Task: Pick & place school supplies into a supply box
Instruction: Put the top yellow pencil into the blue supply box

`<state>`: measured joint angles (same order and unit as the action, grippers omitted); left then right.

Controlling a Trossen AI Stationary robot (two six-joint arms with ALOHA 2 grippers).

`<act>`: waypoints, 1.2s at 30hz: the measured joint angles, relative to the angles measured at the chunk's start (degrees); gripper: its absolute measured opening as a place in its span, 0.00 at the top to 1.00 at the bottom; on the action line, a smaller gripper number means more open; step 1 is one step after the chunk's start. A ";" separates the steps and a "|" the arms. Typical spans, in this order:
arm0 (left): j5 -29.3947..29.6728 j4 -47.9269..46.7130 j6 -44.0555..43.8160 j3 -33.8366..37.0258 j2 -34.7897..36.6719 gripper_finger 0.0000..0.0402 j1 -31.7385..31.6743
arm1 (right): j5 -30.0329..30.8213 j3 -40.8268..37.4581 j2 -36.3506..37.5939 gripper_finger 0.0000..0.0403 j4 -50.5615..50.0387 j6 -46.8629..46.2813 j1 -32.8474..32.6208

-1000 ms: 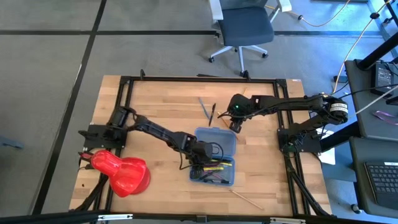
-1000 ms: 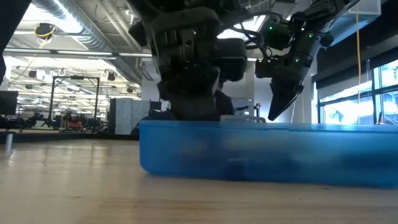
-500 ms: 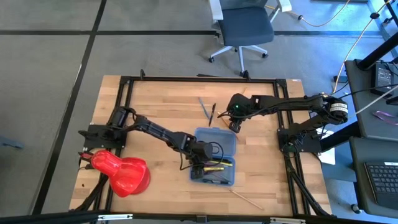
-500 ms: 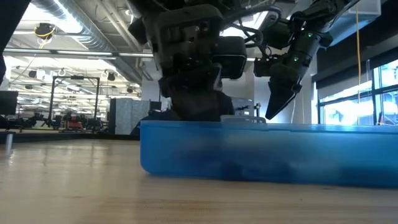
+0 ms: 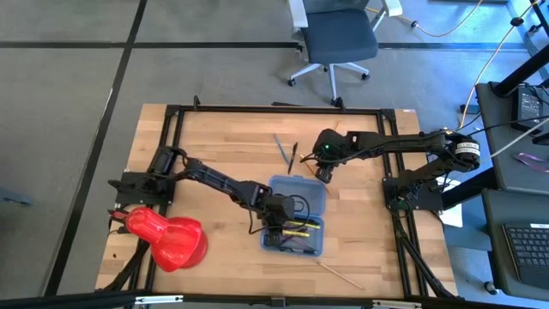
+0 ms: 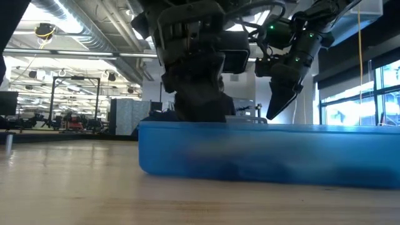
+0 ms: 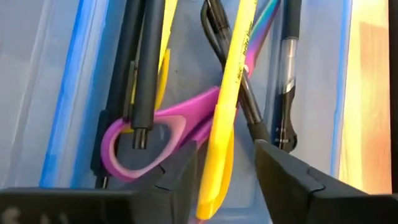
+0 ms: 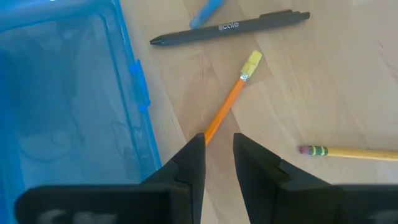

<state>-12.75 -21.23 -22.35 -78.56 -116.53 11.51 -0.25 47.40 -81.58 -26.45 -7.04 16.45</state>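
The wooden table (image 5: 214,146) carries the supply box (image 5: 296,215), a translucent blue case lying open near its middle, and every place below is given from that box. Off its left side, at the table's corner, sits a glossy red object (image 5: 167,239). The left gripper (image 7: 224,168) is lowered into the box's near half, its fingers parted and gripping nothing, a yellow pen (image 7: 231,93) lying loose in the gap between them atop the purple-handled scissors (image 7: 155,140) and several black pens (image 7: 146,62). The right gripper (image 8: 219,155) hangs just beyond the box's far right corner, fingers apart with a narrow gap, empty. An orange pencil (image 8: 227,102) starts right at that gap and runs diagonally ahead to the right, its long axis at a slant to the fingers, beside the box wall. Beyond it lie a black pen (image 8: 230,28), a blue one (image 8: 205,12), and a yellow pencil (image 8: 348,151) to the side. The right arm is plainly the nearer.
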 joint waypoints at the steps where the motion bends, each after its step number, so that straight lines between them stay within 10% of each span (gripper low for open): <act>1: 0.21 -0.89 0.00 0.08 0.72 0.60 -0.11 | 0.00 0.00 0.02 0.78 0.53 -0.15 0.00; 12: 23.40 5.49 7.76 9.63 15.97 0.57 -0.81 | 0.07 0.00 0.00 0.78 10.71 -0.91 0.00; 24: 18.23 36.67 14.45 38.04 29.18 0.58 -12.47 | 0.09 0.00 0.00 0.77 12.10 1.88 -0.02; 36: 17.99 46.96 15.80 45.37 30.88 0.57 -18.58 | 0.45 0.00 -0.09 0.46 13.15 2.94 -0.02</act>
<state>5.24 25.73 -6.55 -33.20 -85.65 -7.07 0.20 47.40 -81.67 -13.30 -4.10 16.43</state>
